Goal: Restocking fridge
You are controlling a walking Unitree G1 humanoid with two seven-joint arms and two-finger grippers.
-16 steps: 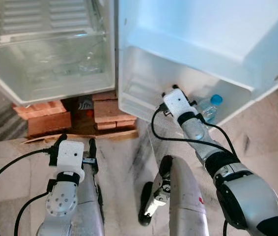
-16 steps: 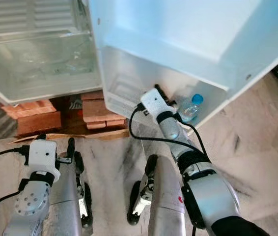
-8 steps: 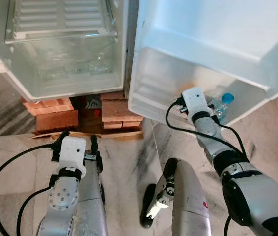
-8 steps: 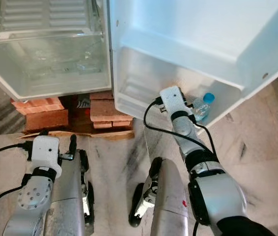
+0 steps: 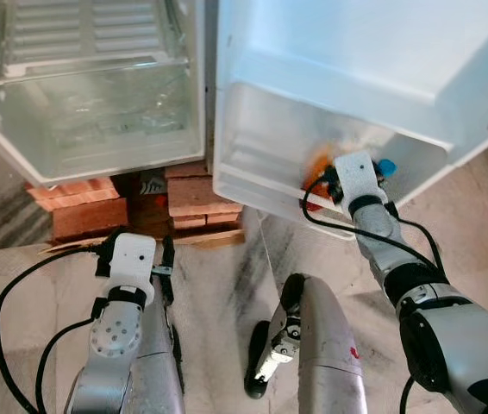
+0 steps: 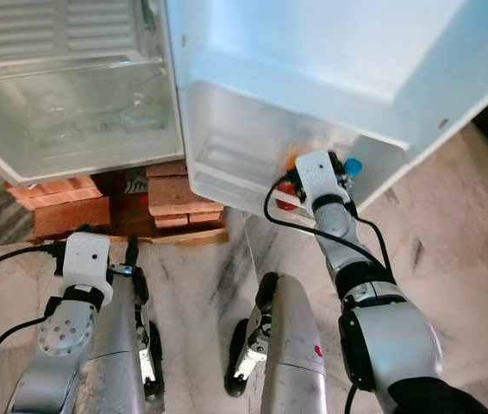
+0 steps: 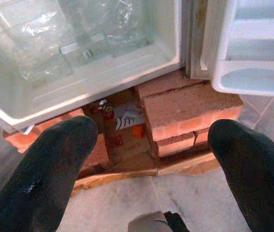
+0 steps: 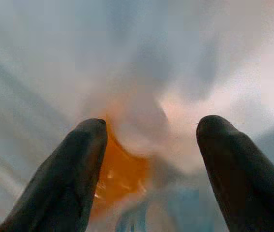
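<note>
Inside door bin (image 5: 253,177), orange bottle (image 8: 122,171) before right gripper (image 8: 149,164) (fingers apart).

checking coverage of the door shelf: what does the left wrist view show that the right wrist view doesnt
Left wrist view: the bricks under the fridge, the crisper drawer, the door shelf's outer corner, and the left tool, fingers apart.

Right wrist view: a blurred orange item close between the right tool's spread fingers.

Shared: white fridge plastic and two black fingers.
</note>
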